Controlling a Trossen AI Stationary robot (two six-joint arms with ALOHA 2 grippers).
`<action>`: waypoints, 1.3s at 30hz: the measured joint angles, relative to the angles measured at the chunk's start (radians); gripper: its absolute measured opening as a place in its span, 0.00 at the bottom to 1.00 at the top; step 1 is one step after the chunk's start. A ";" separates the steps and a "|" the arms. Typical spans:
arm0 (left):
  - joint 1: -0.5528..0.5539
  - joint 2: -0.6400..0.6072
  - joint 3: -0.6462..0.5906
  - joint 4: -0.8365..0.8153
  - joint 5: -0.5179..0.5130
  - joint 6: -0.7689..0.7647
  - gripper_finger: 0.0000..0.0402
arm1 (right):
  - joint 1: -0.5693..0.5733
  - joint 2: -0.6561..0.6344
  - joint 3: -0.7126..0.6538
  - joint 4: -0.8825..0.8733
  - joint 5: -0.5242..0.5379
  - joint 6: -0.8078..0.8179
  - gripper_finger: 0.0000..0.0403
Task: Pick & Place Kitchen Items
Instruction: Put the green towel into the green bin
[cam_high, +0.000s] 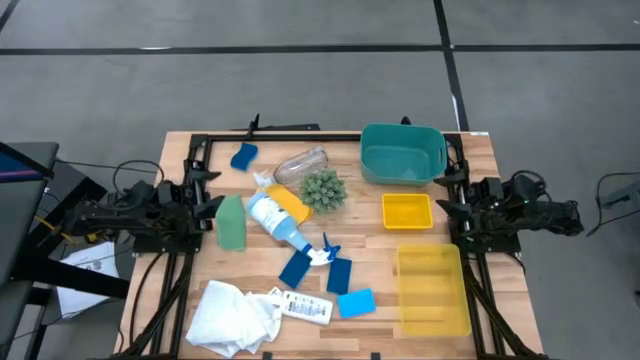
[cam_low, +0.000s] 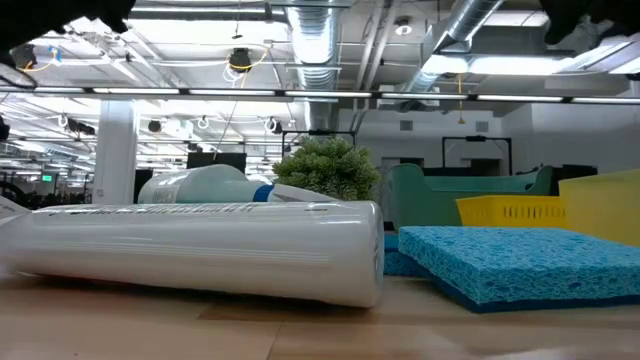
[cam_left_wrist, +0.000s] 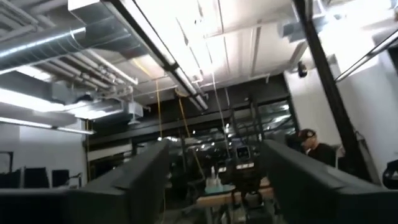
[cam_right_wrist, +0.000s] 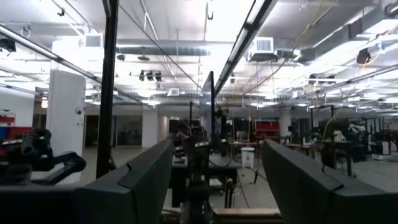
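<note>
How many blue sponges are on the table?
4: one near the far edge left of the cup, two beside the bottle's trigger, one lighter near the front. Others may be hidden.

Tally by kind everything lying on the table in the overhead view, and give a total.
Sponges: 5
Bins: 3
Spray bottles: 2
Cup: 1
Cloth: 1
Plant ball: 1
White tube: 1
Total: 14
</note>
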 joint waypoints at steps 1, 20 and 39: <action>0.000 0.037 0.023 0.001 -0.008 -0.002 0.74 | -0.001 0.000 0.010 -0.001 0.000 0.000 0.59; -0.208 0.684 0.628 -0.958 -0.618 -0.029 0.83 | 0.004 0.000 0.021 -0.055 -0.058 0.117 0.59; -0.192 0.737 0.721 -1.754 -0.238 -0.678 0.77 | 0.153 0.000 0.021 -0.001 -0.056 0.053 0.59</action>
